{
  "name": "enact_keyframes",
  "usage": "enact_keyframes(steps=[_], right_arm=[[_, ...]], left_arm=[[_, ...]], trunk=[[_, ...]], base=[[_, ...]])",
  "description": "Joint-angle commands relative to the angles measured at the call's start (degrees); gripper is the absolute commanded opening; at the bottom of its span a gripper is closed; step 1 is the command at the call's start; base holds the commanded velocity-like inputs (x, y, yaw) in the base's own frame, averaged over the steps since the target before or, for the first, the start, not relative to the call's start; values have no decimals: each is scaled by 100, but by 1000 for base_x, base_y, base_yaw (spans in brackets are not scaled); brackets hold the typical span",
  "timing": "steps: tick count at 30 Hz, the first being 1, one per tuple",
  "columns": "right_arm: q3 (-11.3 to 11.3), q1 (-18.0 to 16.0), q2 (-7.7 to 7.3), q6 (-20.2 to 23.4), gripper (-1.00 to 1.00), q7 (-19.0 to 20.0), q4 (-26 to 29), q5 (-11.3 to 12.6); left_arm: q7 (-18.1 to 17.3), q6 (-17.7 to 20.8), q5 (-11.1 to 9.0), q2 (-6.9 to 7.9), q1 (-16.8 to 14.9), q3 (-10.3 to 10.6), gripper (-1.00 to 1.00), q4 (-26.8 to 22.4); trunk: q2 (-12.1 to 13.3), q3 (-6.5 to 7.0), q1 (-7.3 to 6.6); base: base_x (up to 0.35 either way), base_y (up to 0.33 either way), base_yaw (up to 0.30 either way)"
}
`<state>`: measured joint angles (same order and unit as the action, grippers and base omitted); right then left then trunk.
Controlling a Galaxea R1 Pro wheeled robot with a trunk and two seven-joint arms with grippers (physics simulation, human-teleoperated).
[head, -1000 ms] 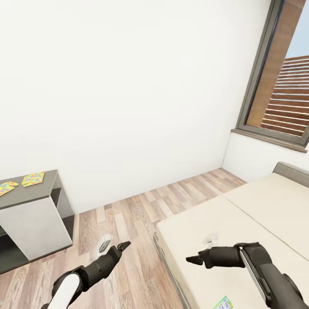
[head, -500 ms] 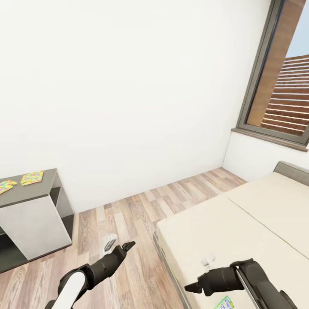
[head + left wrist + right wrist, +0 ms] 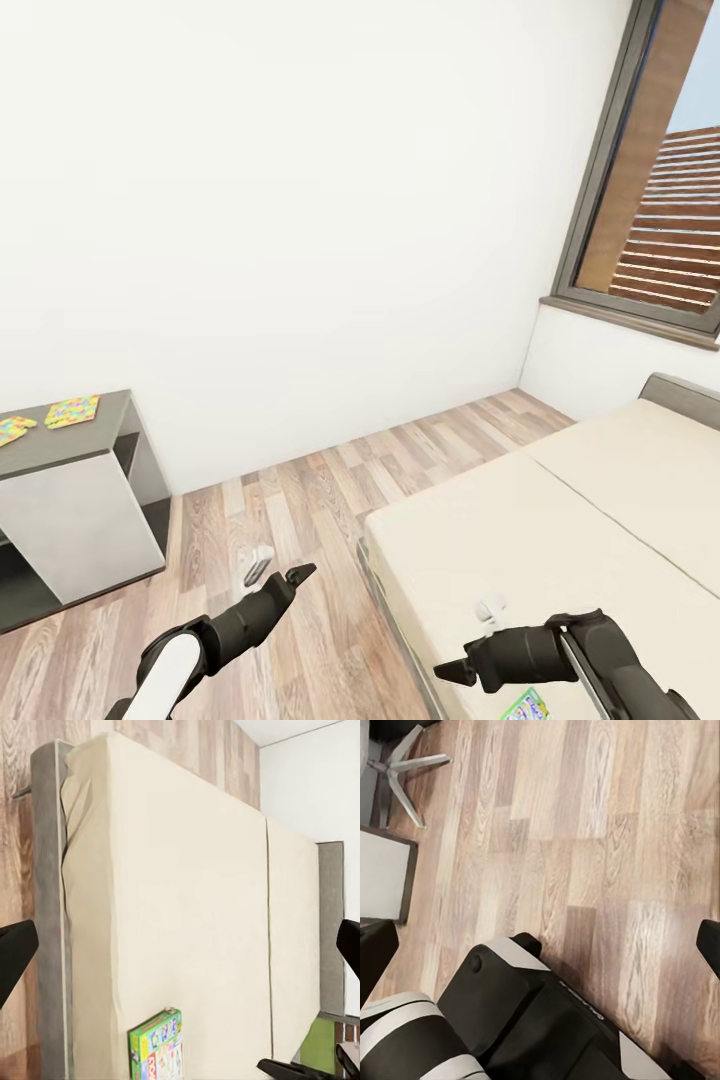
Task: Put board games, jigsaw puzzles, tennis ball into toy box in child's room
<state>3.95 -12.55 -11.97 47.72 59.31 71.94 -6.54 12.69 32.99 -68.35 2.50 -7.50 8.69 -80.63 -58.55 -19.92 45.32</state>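
Observation:
A colourful board game [image 3: 157, 1047] lies flat on the cream bed [image 3: 560, 520] near its foot end; one corner of the board game [image 3: 523, 706] peeks out in the head view, just below my right gripper [image 3: 470, 640]. That gripper hovers open over the mattress edge, holding nothing. My left gripper [image 3: 279, 570] hangs open over the wooden floor beside the bed, also holding nothing. Two bright jigsaw puzzles [image 3: 72, 410] [image 3: 12, 428] lie on the dark table [image 3: 100, 440] at far left. The toy box and the tennis ball are out of view.
A white wall and a window [image 3: 655, 200] stand behind the bed. Wooden floor [image 3: 330, 490] runs between the table and the bed. The right wrist view looks down on my own base [image 3: 510, 1012] and a chair's metal leg [image 3: 405, 772].
My right gripper has dropped lower toward the bed's near edge and the board game. The left gripper has edged slightly to the right. The view has shifted a little.

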Motion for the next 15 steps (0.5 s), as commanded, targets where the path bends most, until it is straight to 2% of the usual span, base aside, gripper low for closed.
enact_keyframes(steps=[1, 3, 5, 15], right_arm=[[35, -38, 32, 40, 100, 83, 40, -27], [99, -103, 97, 39, 100, 119, 105, 29], [123, -167, 161, 39, 100, 119, 169, 29], [123, -233, 161, 39, 100, 119, 169, 29]], left_arm=[[21, 37, -94, 38, 29, -26, 100, -42], [-14, 82, -156, 100, 33, -68, 100, -105], [-14, 82, -168, 100, 33, -68, 100, -169], [-14, 82, -168, 100, 33, -68, 100, -316]], trunk=[[-5, -7, 1], [-5, -7, 1], [-5, -7, 1], [-5, -7, 1]], base=[[0, 0, 0], [0, 0, 0], [0, 0, 0], [0, 0, 0]])
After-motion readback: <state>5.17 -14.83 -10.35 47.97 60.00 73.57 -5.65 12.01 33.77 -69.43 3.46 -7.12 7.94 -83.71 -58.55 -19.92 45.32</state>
